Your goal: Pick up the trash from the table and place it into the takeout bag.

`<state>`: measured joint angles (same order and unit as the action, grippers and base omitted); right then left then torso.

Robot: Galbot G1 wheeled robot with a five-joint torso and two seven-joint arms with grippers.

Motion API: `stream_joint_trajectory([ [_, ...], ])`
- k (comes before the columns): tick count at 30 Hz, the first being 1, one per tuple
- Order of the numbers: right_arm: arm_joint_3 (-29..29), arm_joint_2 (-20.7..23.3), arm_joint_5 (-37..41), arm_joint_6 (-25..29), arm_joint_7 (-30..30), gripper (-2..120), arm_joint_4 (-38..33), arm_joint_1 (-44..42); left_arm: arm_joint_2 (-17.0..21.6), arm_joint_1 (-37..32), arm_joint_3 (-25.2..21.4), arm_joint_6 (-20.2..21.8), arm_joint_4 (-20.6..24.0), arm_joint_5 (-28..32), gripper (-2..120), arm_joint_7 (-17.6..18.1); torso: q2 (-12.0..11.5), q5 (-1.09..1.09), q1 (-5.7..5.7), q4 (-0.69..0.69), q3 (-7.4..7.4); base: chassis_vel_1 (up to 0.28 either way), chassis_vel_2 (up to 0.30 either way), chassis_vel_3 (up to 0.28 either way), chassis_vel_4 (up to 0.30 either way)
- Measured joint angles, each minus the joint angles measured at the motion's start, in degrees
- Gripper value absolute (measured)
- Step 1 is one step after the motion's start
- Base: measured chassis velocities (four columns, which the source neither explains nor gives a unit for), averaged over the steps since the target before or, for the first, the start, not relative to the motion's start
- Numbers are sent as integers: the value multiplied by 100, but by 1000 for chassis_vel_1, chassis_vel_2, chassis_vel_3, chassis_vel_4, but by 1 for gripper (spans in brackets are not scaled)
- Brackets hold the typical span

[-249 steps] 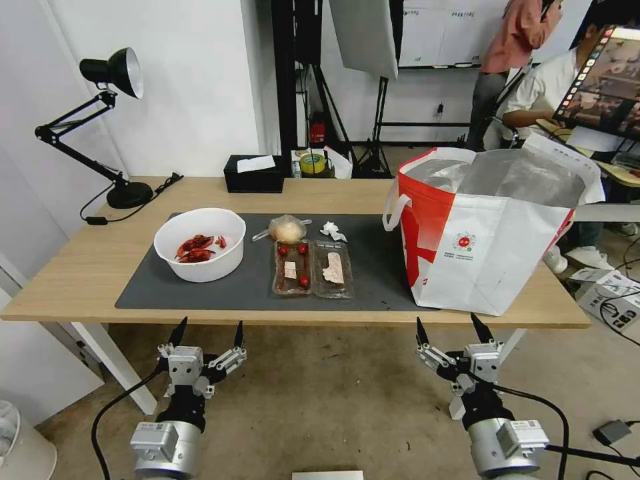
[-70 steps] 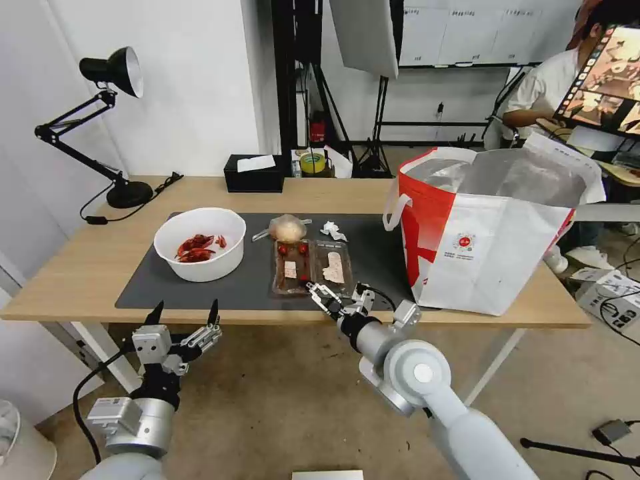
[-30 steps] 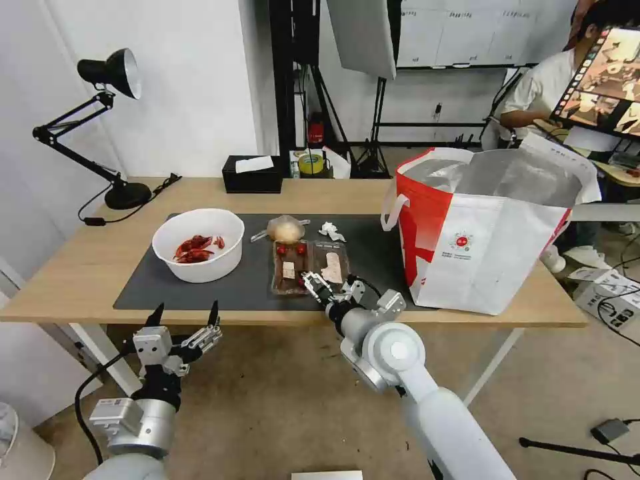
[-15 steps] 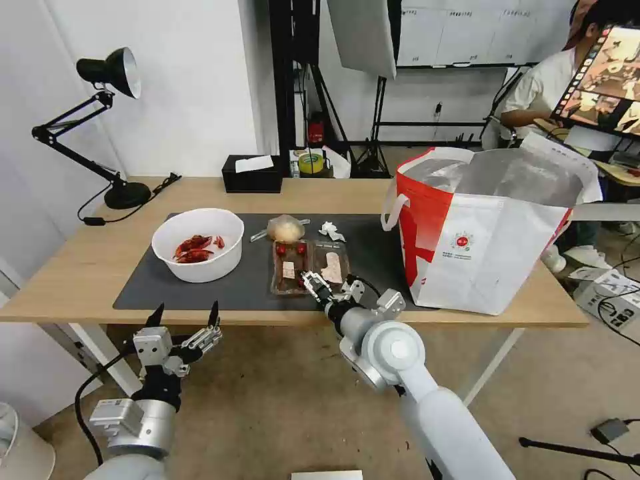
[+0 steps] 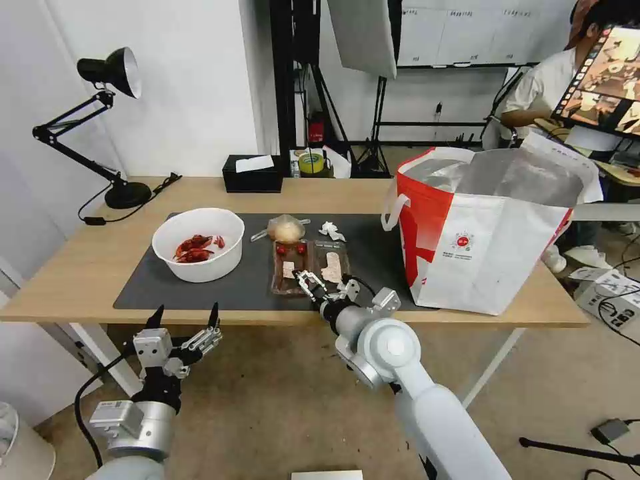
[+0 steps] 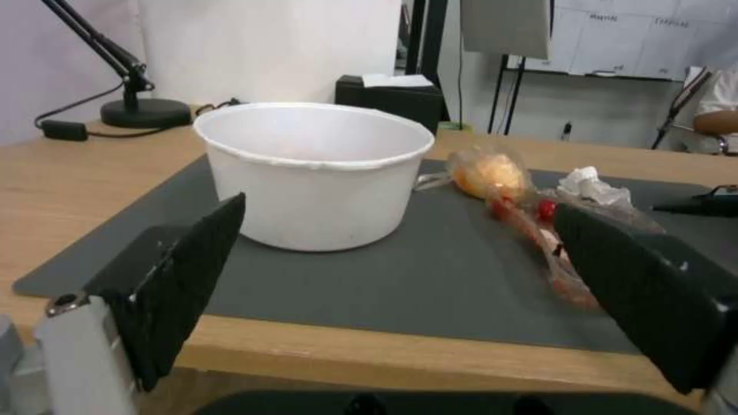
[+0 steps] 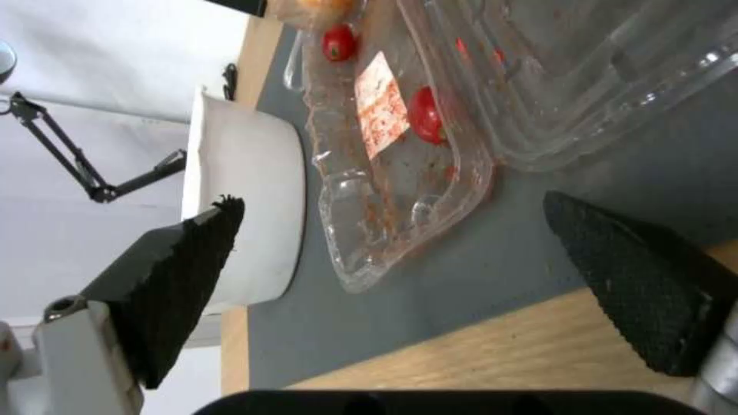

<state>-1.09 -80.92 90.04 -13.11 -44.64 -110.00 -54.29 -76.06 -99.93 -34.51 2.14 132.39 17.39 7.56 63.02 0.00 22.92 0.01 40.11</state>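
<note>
On the table (image 5: 80, 267), a dark mat (image 5: 247, 283) holds the trash. A white bowl (image 5: 197, 243) of red shells stands left. At the middle lie a clear clamshell tray (image 5: 293, 263), a clear bag with a yellowish lump (image 5: 287, 230) and a crumpled tissue (image 5: 332, 231). The takeout bag (image 5: 487, 227) stands open on the right. My right gripper (image 5: 310, 280) is open at the tray's near edge, its fingers (image 7: 177, 271) on either side of the tray (image 7: 392, 173). My left gripper (image 5: 185, 320) hangs open just in front of the table's front edge, above table height, facing the bowl (image 6: 315, 173).
A black desk lamp (image 5: 110, 120) stands at the far left corner. A black tissue box (image 5: 253, 175) sits at the back edge. Bare mat lies between bowl and tray, and between tray and takeout bag.
My right arm has reached forward and down to the tray and has crept slightly left in the last second. The left gripper has shifted a little left and stays raised.
</note>
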Motion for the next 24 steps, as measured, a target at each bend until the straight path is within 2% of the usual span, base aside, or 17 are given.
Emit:
stream_joint_trajectory([
  [24,-130,-147,-103,122,-381,100,-50,68,-51,-36,16,-83,-18,-67,100,0,0,0,0,-1,0,0,0,0,0],
])
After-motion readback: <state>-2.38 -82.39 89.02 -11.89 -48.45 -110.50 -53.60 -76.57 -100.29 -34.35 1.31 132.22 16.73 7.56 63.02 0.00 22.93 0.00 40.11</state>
